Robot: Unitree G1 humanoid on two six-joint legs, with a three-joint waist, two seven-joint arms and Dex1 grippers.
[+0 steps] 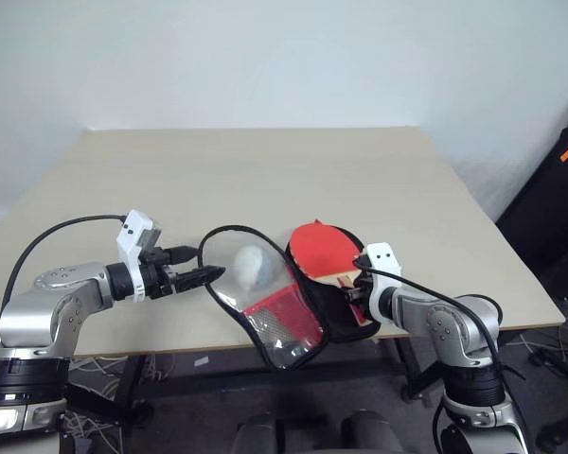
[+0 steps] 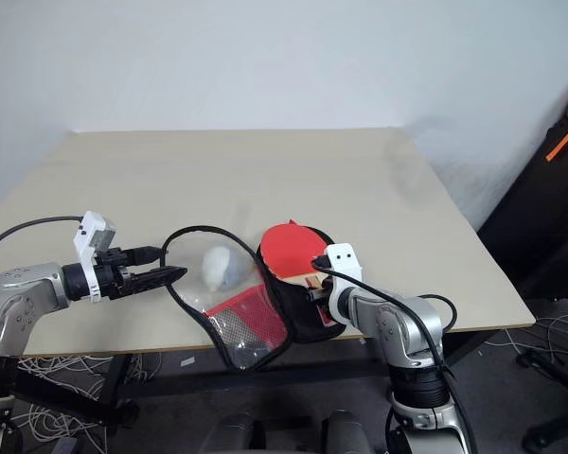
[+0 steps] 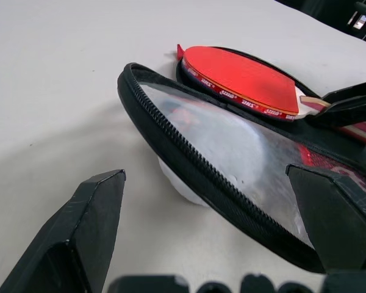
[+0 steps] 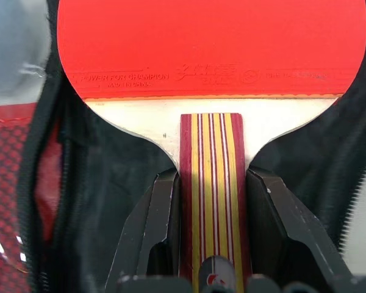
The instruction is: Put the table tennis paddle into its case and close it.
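The right gripper [image 4: 210,201] pinches the striped wooden handle of the table tennis paddle [image 1: 324,248], whose smooth red rubber face lies over the black-lined half of the case [image 1: 336,317] at the desk's [image 1: 265,170] front edge. To seat it well, I judge the blade should slide flat and fully inside the zip line before release. The left gripper [image 1: 201,275], spread wide and empty, waits beside the soft clear-window flap [image 3: 232,146], ready to fold it over.

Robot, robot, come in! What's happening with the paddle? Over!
Right gripper shut on paddle handle. Paddle over open case. Left gripper open by clear flap. White ball under flap.
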